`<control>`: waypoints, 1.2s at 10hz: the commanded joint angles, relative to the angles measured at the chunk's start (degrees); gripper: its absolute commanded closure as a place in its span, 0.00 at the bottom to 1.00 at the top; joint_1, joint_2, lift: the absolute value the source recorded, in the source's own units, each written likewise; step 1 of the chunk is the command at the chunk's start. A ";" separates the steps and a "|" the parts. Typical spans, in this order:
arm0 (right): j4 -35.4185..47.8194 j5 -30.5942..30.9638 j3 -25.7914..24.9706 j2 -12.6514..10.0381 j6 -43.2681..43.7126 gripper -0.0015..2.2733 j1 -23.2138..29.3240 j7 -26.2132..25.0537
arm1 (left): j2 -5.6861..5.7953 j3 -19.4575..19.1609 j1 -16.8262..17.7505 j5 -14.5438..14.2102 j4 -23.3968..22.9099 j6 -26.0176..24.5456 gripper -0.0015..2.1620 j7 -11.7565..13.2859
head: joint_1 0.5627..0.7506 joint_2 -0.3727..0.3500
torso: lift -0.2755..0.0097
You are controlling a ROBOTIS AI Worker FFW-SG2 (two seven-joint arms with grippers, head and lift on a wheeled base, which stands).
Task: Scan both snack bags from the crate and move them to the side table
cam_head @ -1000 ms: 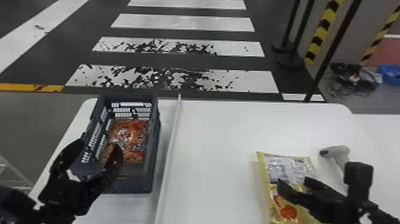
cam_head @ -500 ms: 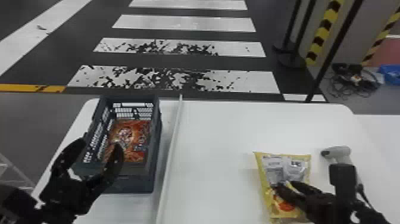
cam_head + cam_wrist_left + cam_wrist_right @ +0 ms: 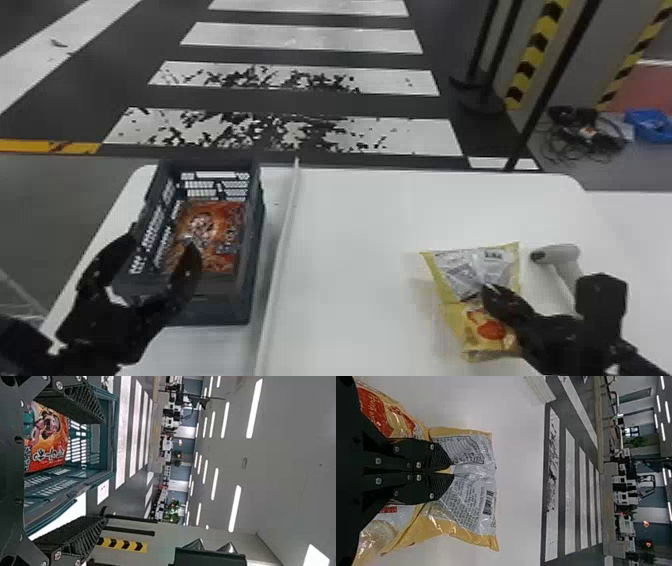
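- Right hand, lower right of head view, pinched yellow bag; first-bag transfer likely underway.
- Left hand, lower left, gaped wide by crate.
- Next called for steady lifting.

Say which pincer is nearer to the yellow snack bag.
Right. The right pincer is closed on a fold of the yellow snack bag; the left pincer is off to the bag's left, open at the near end of the crate.
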State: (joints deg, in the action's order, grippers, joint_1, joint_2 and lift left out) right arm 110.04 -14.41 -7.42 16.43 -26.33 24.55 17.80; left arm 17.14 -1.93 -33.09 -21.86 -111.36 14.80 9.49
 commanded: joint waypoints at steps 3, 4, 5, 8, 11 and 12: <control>6.41 -4.93 -9.46 3.43 0.87 0.99 2.34 1.45 | 0.08 -0.18 -0.40 -0.03 0.00 0.18 0.07 0.00 | 0.70 0.45 | 0.63; 4.39 -5.72 -13.85 5.89 0.17 0.99 -0.03 1.62 | 0.08 -0.18 -0.49 -0.03 -0.09 0.36 0.07 0.00 | 0.70 0.41 | 0.63; -1.24 -6.34 -17.37 8.79 -0.36 0.99 -3.90 3.03 | 0.00 -0.18 -0.49 -0.03 0.00 0.36 0.07 0.00 | 0.70 0.33 | 0.63; -22.59 -6.42 -20.00 17.67 13.18 0.99 -11.37 3.73 | -0.27 -0.09 -0.58 0.15 0.70 0.71 0.07 -0.18 | 0.70 0.09 | 0.63; -44.13 1.40 -12.27 23.30 28.47 0.99 -20.24 2.68 | 0.08 -0.62 -0.58 0.23 1.67 1.24 0.07 -0.26 | 0.70 0.03 | 0.63; -49.75 4.65 -9.55 23.47 34.45 0.99 -22.62 1.36 | 0.08 -0.62 -0.58 0.23 1.93 1.76 0.07 -0.18 | 0.70 0.03 | 0.63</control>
State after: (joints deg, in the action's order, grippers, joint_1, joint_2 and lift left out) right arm 64.11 -11.77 -18.69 39.63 4.39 3.52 19.11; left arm 17.22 -2.52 -33.66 -21.60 -109.59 16.24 9.29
